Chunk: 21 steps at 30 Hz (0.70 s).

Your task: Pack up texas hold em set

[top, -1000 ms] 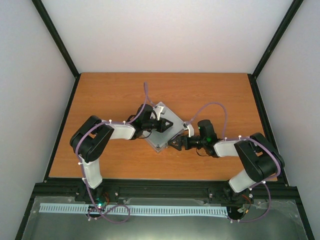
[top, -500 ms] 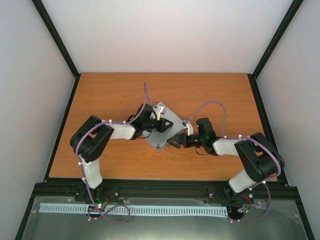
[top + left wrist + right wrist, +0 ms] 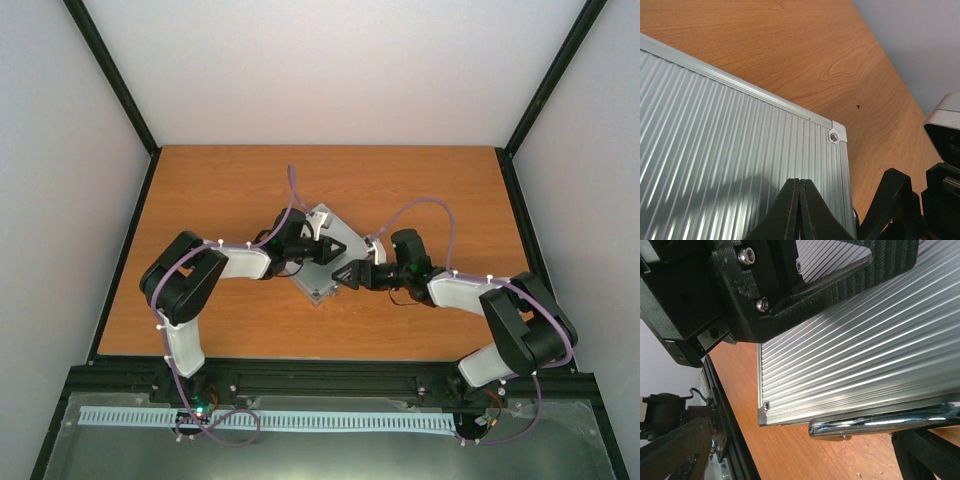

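The texas hold em set shows as a closed silver ribbed case [image 3: 318,291], lying cornerwise at the table's middle. My left gripper [image 3: 335,247] is shut with nothing in it, its tips [image 3: 799,181] low over the lid [image 3: 715,150] near a riveted corner [image 3: 834,135]. My right gripper [image 3: 346,274] is open at the case's near right edge. In the right wrist view my left gripper [image 3: 840,285] lies over the ribbed lid [image 3: 865,355] and the right one's fingers show at the lower left and lower right.
Bare wooden table [image 3: 200,200] surrounds the case. Black frame rails [image 3: 300,372] run along the near edge, and white walls close off the back and sides.
My right gripper has risen and turned a little at the case's handle side. The left gripper and the case have stayed put.
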Each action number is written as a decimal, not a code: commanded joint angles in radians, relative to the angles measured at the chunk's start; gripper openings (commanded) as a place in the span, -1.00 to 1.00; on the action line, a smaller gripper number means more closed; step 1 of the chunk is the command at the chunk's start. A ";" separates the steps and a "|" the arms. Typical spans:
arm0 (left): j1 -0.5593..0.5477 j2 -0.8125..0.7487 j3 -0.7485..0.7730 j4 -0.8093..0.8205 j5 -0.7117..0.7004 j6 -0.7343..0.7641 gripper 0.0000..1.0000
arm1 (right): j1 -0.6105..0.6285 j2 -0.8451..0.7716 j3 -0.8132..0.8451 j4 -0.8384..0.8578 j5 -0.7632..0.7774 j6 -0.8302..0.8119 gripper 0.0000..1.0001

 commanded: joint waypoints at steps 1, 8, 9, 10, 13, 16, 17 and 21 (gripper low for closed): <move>-0.034 0.177 -0.115 -0.352 -0.028 0.003 -0.98 | 0.025 -0.033 0.066 0.103 -0.062 -0.018 1.00; -0.035 0.179 -0.119 -0.349 -0.028 0.002 -0.99 | 0.025 -0.119 0.052 -0.008 0.014 -0.071 1.00; -0.035 0.180 -0.117 -0.349 -0.027 0.001 -0.98 | 0.025 -0.137 0.051 -0.028 0.027 -0.083 1.00; -0.035 0.181 -0.116 -0.350 -0.028 0.001 -0.98 | 0.024 -0.153 0.050 -0.048 0.036 -0.092 1.00; -0.035 0.188 -0.109 -0.353 -0.025 0.002 -0.98 | 0.023 -0.183 0.042 -0.073 0.047 -0.100 1.00; -0.035 0.188 -0.107 -0.356 -0.026 0.003 -0.98 | 0.023 -0.188 0.029 -0.079 0.050 -0.096 1.00; -0.034 0.186 -0.105 -0.357 -0.026 0.004 -0.98 | 0.023 -0.186 0.020 -0.074 0.051 -0.092 1.00; -0.035 0.183 -0.106 -0.359 -0.028 0.003 -0.98 | 0.023 -0.190 -0.020 -0.067 0.063 -0.082 0.98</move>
